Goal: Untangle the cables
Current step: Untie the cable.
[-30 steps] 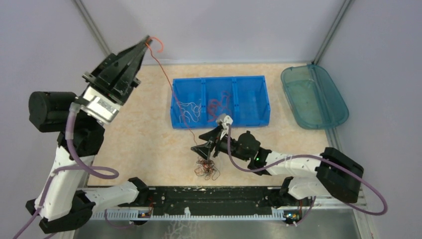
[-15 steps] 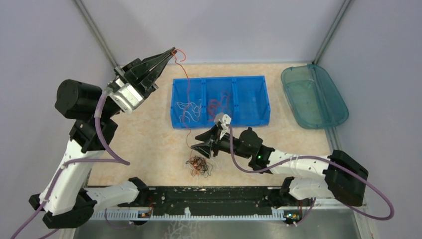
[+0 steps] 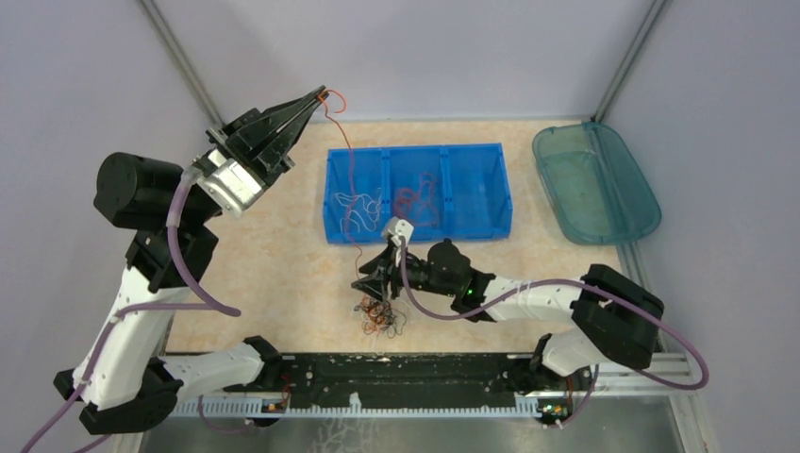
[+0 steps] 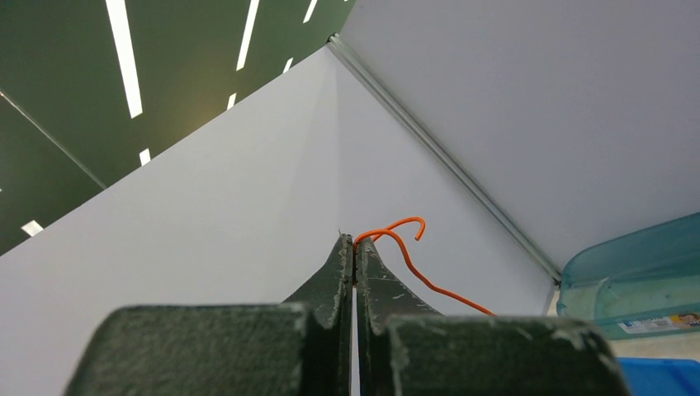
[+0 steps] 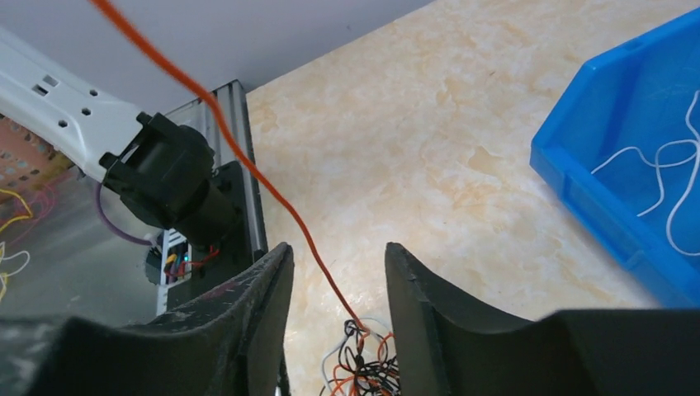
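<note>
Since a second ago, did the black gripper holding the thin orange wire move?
Yes. The left gripper swung right, toward the blue plastic bin's left end, pinching the orange wire.

The table (image 3: 264, 274) is showing a smooth, marbled, faintly shiny top. The blue bin (image 3: 415, 230) is gleaming as glossy plastic; the teal tray (image 3: 590, 184) at far right is looking translucent and smooth. The left fingers (image 4: 388, 305) and right fingers (image 5: 446, 305) are showing matt black, scuffed plastic. The orange wire (image 4: 409, 219) is looking smooth-coated.
</note>
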